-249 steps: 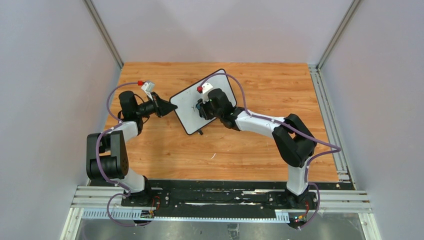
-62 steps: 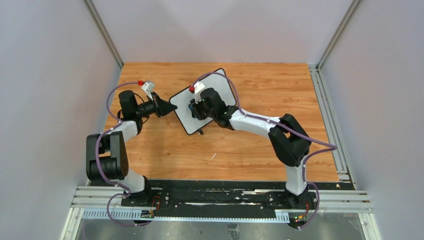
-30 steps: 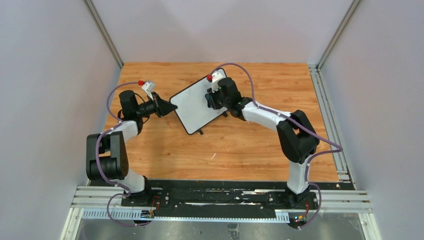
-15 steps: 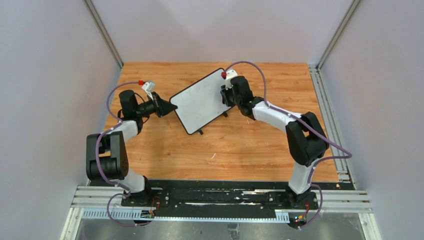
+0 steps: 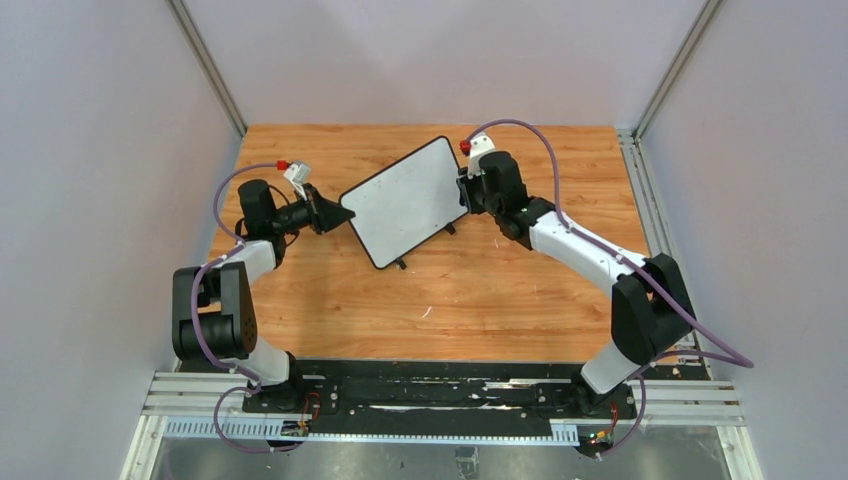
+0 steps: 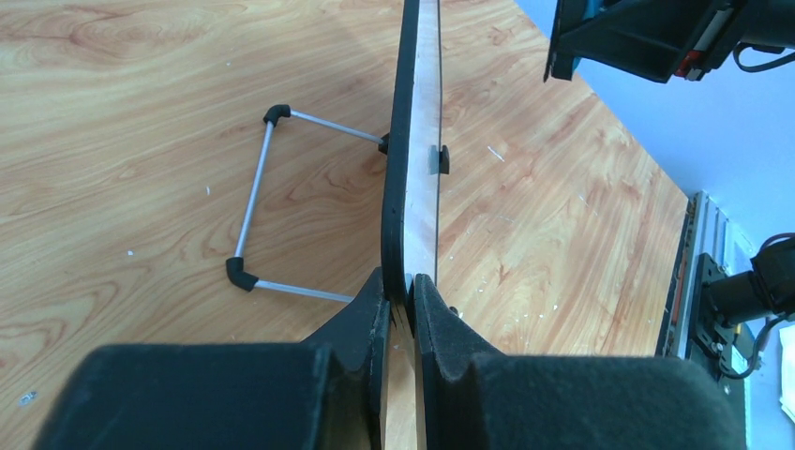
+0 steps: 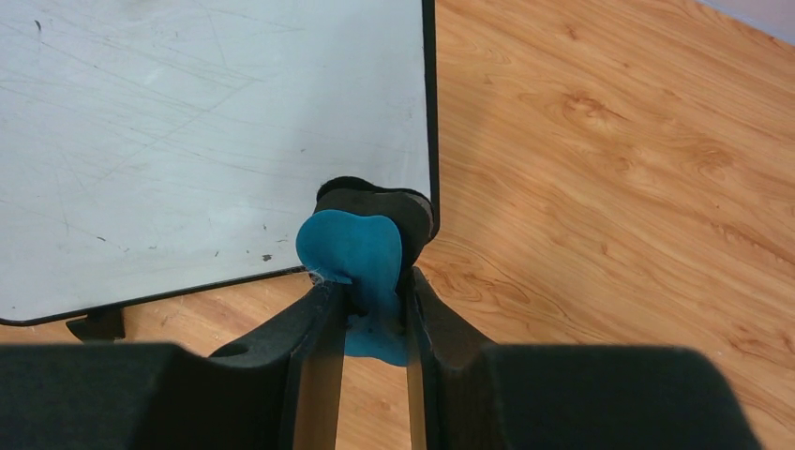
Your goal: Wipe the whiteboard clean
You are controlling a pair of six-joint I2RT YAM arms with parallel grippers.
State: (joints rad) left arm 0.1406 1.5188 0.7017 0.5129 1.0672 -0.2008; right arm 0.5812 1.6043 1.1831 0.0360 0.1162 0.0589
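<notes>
The whiteboard (image 5: pixel 405 200) stands tilted on the wood table, white with a black frame; its face looks free of handwriting, only faint scratches and specks in the right wrist view (image 7: pixel 187 141). My left gripper (image 5: pixel 338 215) is shut on the board's left corner, seen edge-on in the left wrist view (image 6: pixel 412 187) with my fingers (image 6: pixel 401 302) pinching it. My right gripper (image 5: pixel 466 190) is at the board's right edge, shut on the blue eraser (image 7: pixel 358 258), which sits at the board's lower right corner.
The board's wire stand (image 6: pixel 258 211) rests on the table behind it. Two small black feet (image 5: pixel 401 264) show under the lower edge. Grey walls enclose the table; a metal rail (image 5: pixel 660 230) runs along the right side.
My right gripper with the eraser has swept from the board's middle-left across to its right edge. The dark marks seen on the board earlier are gone. The left arm has not moved.
</notes>
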